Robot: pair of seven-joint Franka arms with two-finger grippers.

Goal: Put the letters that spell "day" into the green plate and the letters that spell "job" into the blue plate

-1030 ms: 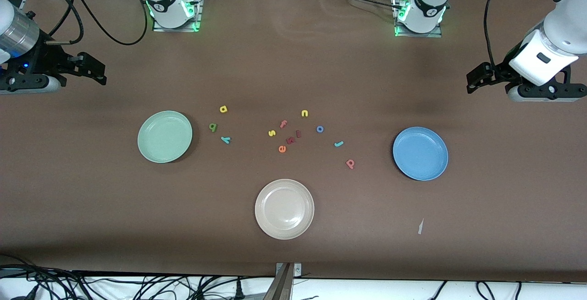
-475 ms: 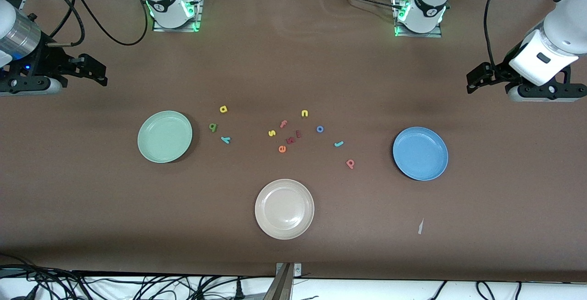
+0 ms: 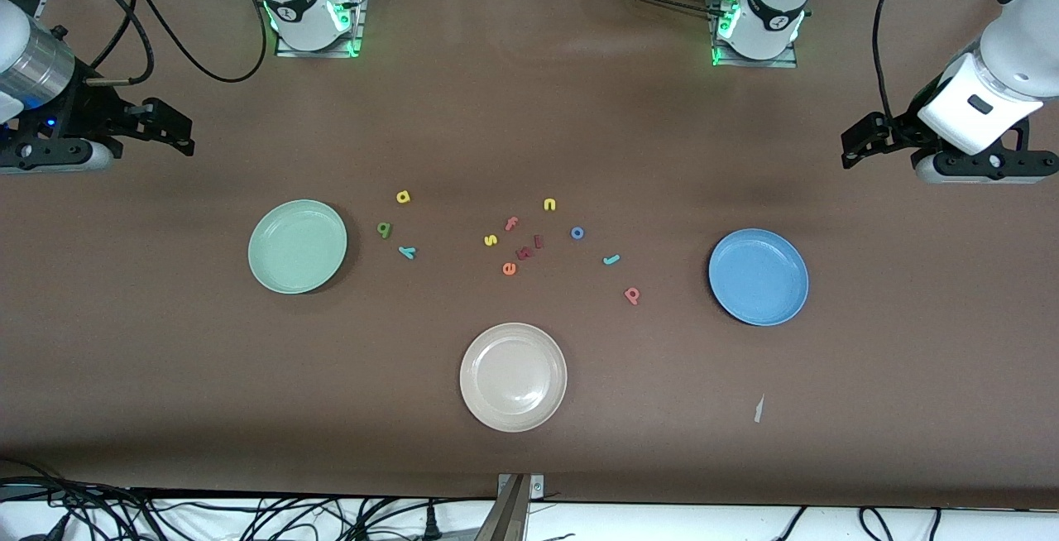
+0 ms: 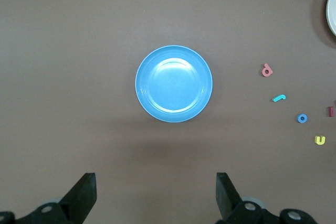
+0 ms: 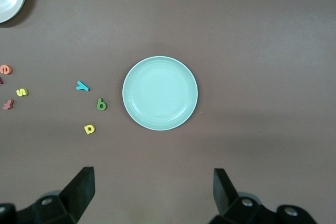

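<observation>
The green plate [image 3: 297,246] sits bare toward the right arm's end; the dark green d [image 3: 384,229], yellow a [image 3: 403,197] and light blue y [image 3: 406,252] lie on the table just beside it; the blue plate [image 3: 758,276] holds nothing either, with the teal j [image 3: 611,260], blue o [image 3: 577,232] and pinkish-red b [image 3: 632,295] scattered near it; a cream-white plate [image 3: 513,376] lies nearest the camera; the left gripper [image 4: 156,195] and right gripper [image 5: 153,192] hover high over their table ends, jaws spread wide, gripping nothing.

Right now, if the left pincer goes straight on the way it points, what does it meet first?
Probably the bare table top: the blue plate lies off to one side of the spot below the open left pincer. Depth is uncertain.
</observation>
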